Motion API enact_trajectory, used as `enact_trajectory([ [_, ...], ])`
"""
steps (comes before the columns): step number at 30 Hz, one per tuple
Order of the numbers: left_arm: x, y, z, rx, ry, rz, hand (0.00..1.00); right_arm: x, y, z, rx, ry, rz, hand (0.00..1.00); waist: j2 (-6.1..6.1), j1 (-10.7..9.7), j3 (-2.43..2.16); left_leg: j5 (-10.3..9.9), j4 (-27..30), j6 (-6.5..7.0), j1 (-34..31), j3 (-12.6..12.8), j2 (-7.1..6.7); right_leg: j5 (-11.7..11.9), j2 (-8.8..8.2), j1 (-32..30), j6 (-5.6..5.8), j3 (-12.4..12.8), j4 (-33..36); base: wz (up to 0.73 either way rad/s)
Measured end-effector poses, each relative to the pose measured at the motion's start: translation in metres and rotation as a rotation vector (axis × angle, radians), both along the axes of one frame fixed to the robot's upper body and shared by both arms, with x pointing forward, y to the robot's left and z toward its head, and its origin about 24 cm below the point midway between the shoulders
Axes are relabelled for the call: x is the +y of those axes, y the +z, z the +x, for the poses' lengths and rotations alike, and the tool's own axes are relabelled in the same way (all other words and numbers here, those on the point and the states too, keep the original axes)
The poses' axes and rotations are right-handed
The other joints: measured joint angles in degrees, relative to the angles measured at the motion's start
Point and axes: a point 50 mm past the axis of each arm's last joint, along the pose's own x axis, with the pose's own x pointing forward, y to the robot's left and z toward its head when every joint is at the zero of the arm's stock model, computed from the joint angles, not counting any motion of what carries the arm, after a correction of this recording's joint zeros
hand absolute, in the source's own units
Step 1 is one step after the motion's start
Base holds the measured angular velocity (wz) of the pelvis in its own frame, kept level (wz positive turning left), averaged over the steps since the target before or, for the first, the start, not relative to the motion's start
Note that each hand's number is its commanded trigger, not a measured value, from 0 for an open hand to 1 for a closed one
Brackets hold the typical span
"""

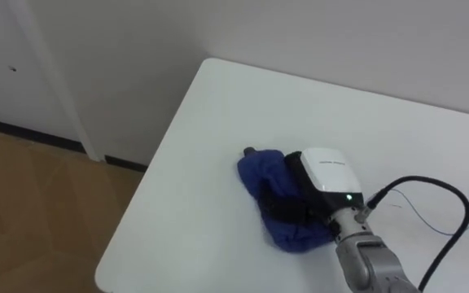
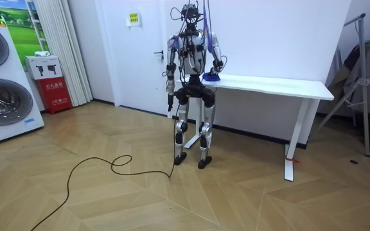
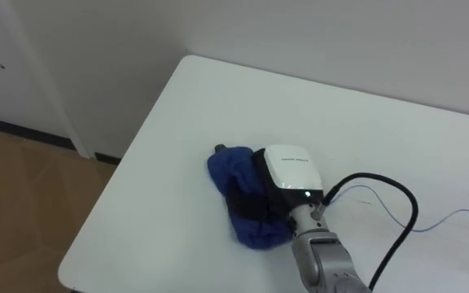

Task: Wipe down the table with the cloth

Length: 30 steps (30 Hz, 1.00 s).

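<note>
Soft, even indoor light falls from above. The white tabletop [image 1: 234,114] is bright and evenly lit. The cloth [image 1: 260,181] throws a faint, soft-edged shadow (darkest at its near edge). In the room view the floor [image 2: 108,199] carries a dull sheen.

Yellow sign [image 2: 133,18]: small sheet, print too small to read.
Red box [image 2: 55,95]: white marks, perhaps characters, not legible.
White box [image 2: 42,66]: two black pictograms, no readable words.
Right hand [image 1: 326,169]: faint grey print on its white back, unreadable.
</note>
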Motion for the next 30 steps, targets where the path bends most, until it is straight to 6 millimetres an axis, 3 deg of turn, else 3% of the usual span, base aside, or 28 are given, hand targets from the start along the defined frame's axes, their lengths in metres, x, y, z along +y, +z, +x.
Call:
enact_trajectory([
  [11, -0.005, -0.003, -0.005, 0.035, 0.010, -0.028, 0.00, 0.002, 0.003, 0.010, 0.031, -0.009, 0.059, 1.00, 1.26, 0.1, 0.13, -0.1, -0.1, 0.08, -0.1, 1.0, -0.03, -0.2, 0.11, -0.6, 0.19, 1.3, 0.2, -0.05],
  [17, 0.002, -0.003, -0.020, 0.054, 0.092, -0.018, 0.00, -0.024, -0.013, 0.010, 0.078, -0.176, 0.256, 1.00, 1.09, -2.2, -0.13, 0.0, 0.1, 0.17, 0.0, 0.2, -0.26, -0.2, -0.34, 0.1, 0.29, 0.2, 0.0, 0.11],
  [20, 0.012, -0.002, -0.038, 0.077, 0.182, 0.007, 0.00, -0.070, -0.025, 0.005, 0.063, -0.412, 0.288, 1.00, 0.72, -4.4, -0.34, -0.1, 1.0, 0.63, 0.3, -0.9, -0.82, -0.6, -0.97, 1.3, 0.80, -0.8, -0.1, 0.23],
  [22, 0.025, 0.001, -0.057, 0.110, 0.238, 0.049, 0.00, -0.116, -0.035, -0.012, 0.047, -0.651, 0.289, 1.00, 0.09, -5.3, -0.54, -0.4, 0.9, 0.98, 1.0, -0.9, -1.14, -0.9, -1.38, 2.3, 1.21, -1.7, -0.1, 0.08],
  [23, 0.028, 0.001, -0.063, 0.119, 0.260, 0.059, 0.00, -0.127, -0.037, -0.018, 0.044, -0.709, 0.286, 1.00, -0.02, -5.7, -0.56, -0.5, 1.0, 1.10, 1.1, -0.9, -1.22, -0.9, -1.45, 2.5, 1.31, -1.7, -0.1, 0.07],
  [25, 0.039, 0.005, -0.083, 0.159, 0.328, 0.098, 0.00, -0.168, -0.041, -0.040, 0.046, -0.889, 0.253, 1.00, -0.74, -7.0, -0.84, -0.7, 1.0, 1.40, 1.7, -0.9, -1.50, -1.1, -1.74, 3.0, 1.57, -1.6, 0.0, 0.00],
  [26, 0.042, 0.006, -0.087, 0.168, 0.335, 0.112, 0.00, -0.178, -0.042, -0.046, 0.052, -0.928, 0.236, 1.00, -0.96, -7.1, -0.94, -0.7, 1.0, 1.45, 1.7, -0.9, -1.54, -1.1, -1.79, 3.0, 1.59, -1.6, 0.1, 0.00],
  [28, 0.056, 0.012, -0.095, 0.185, 0.348, 0.160, 0.00, -0.209, -0.046, -0.079, 0.087, -1.066, 0.166, 1.00, -1.85, -7.4, -1.31, -0.8, 1.1, 1.54, 1.8, -1.0, -1.57, -1.1, -1.78, 3.2, 1.64, -1.5, 0.1, 0.02],
  [30, 0.060, 0.013, -0.096, 0.189, 0.342, 0.177, 0.00, -0.222, -0.048, -0.100, 0.090, -1.151, 0.145, 1.00, -2.03, -7.7, -1.29, -0.8, 1.2, 1.56, 2.0, -1.4, -1.64, -1.1, -1.78, 3.5, 1.66, -1.6, 0.1, 0.03],
])
